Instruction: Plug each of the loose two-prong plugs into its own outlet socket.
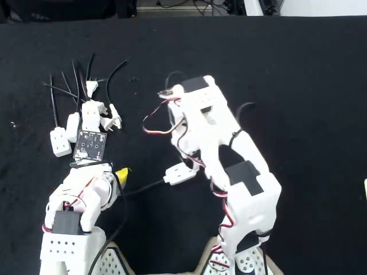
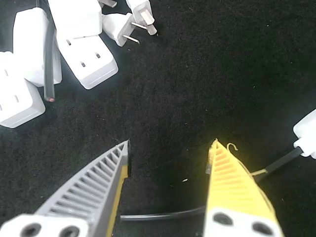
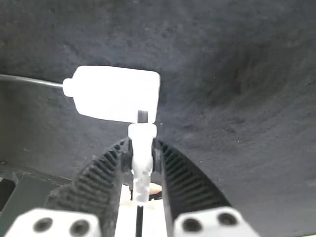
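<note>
White two-prong plug point(image 3: 142, 132) sits pinched in the right gripper point(image 3: 142, 145) — black fingers closed tight on its body — with its prongs meeting the end of a white block-shaped outlet socket point(image 1: 180, 173) near the middle of the black cloth table point(image 1: 298, 86). The left gripper point(image 2: 170, 144), near left, gapes wide and holds nothing. More white sockets point(image 1: 60, 140) and a loose white plug point(image 2: 117, 27) lie far left.
</note>
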